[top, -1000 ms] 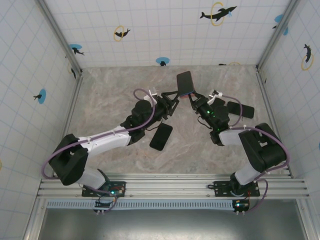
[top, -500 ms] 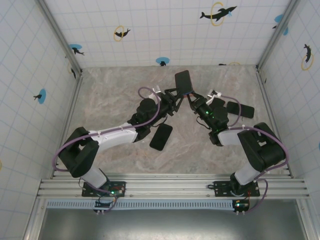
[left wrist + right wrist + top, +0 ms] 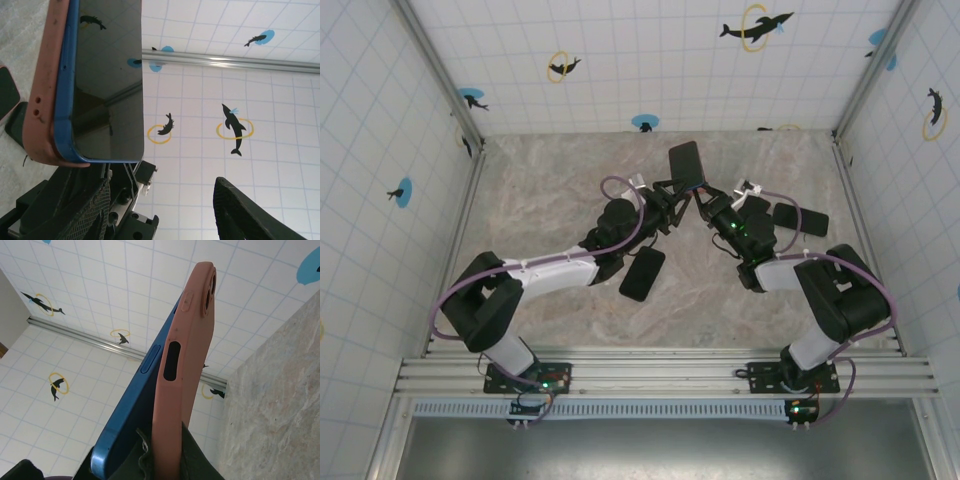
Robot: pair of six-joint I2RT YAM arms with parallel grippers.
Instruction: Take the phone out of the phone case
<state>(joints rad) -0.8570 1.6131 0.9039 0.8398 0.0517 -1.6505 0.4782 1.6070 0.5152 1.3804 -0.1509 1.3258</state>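
The phone [image 3: 688, 164], blue-edged with a dark screen, stands tilted in the air over the middle of the table. Its pink phone case [image 3: 186, 357] has come away from the blue phone body [image 3: 131, 410] along the lower edge. My right gripper [image 3: 167, 441] is shut on the case, one finger between case and phone. It reaches up from the right [image 3: 708, 203]. My left gripper [image 3: 160, 186] is open just below the phone's lower corner [image 3: 102, 100], with nothing between its fingers. From above, the left gripper [image 3: 670, 198] sits at the phone's lower left.
A dark phone-sized slab [image 3: 642, 273] lies on the marble table [image 3: 540, 190] under the left arm. Two more dark flat items [image 3: 800, 219] lie behind the right arm. Tiled walls close in the back and both sides.
My left arm has shifted slightly right, bringing its gripper closer under the phone, and its jaws have narrowed slightly. The right gripper and the phone have barely moved.
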